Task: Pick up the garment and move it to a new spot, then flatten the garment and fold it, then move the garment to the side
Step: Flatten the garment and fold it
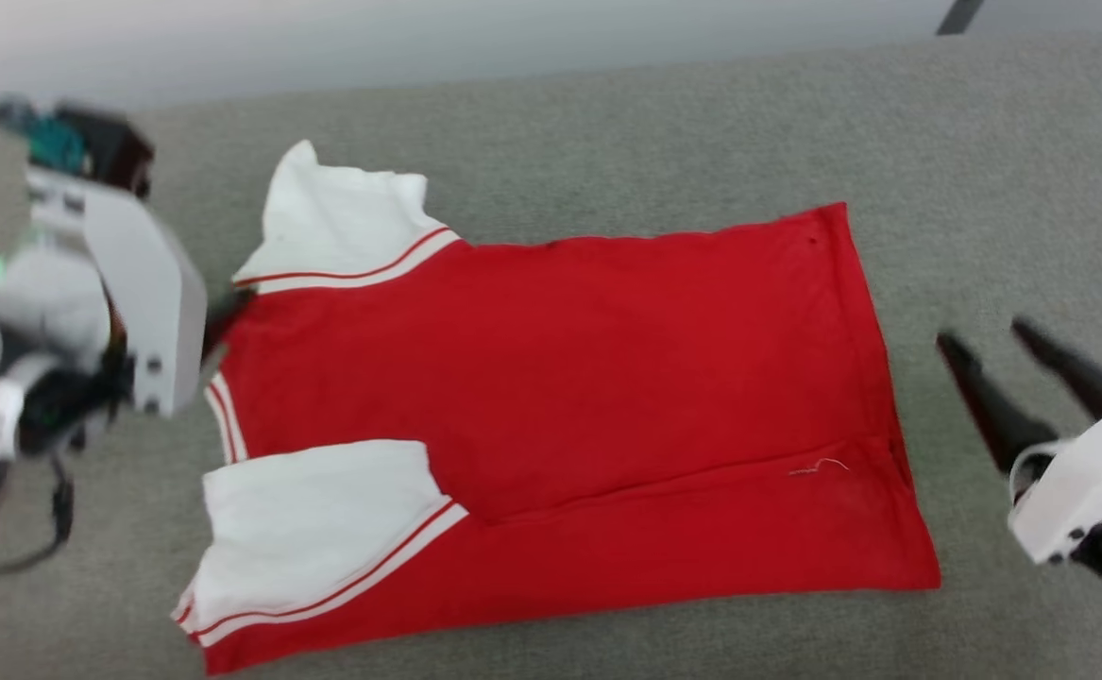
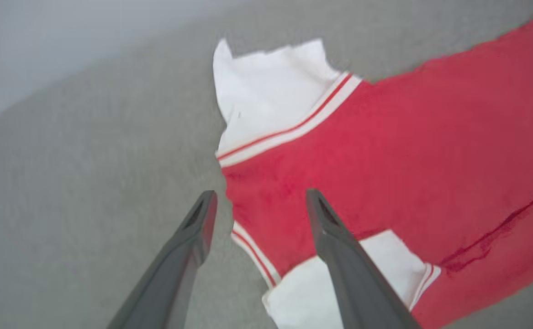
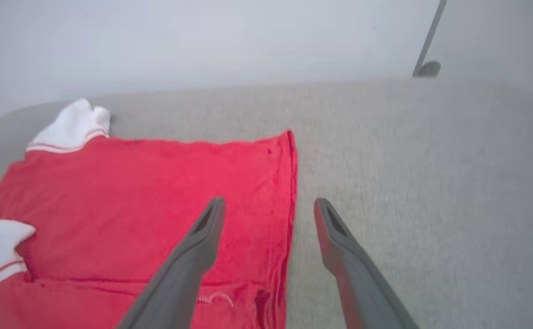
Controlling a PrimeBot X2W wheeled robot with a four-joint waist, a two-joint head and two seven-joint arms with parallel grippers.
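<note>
Right gripper (image 1: 980, 332) sat at lower right of head view: jaws apart, empty, just beside hem of garment (image 1: 560, 397), not touching. Left gripper (image 2: 261, 194) at left edge: fingers spread, nothing held, tips straddling collar-end edge between white sleeves (image 1: 324, 519). Garment lay flat mid-frame on grey cloth surface (image 1: 985, 142), plain red side up, collar end left, hem right. Pale wall (image 1: 418, 38) ran along top.

Grey, coarse-woven fabric surface (image 1: 607, 123), stretching wide to a rounded far edge. Behind it, plain pale grey wall (image 3: 202, 41). At upper right, thin dark slanted pole (image 3: 430, 36) above a small rounded grey foot (image 3: 429, 68).
</note>
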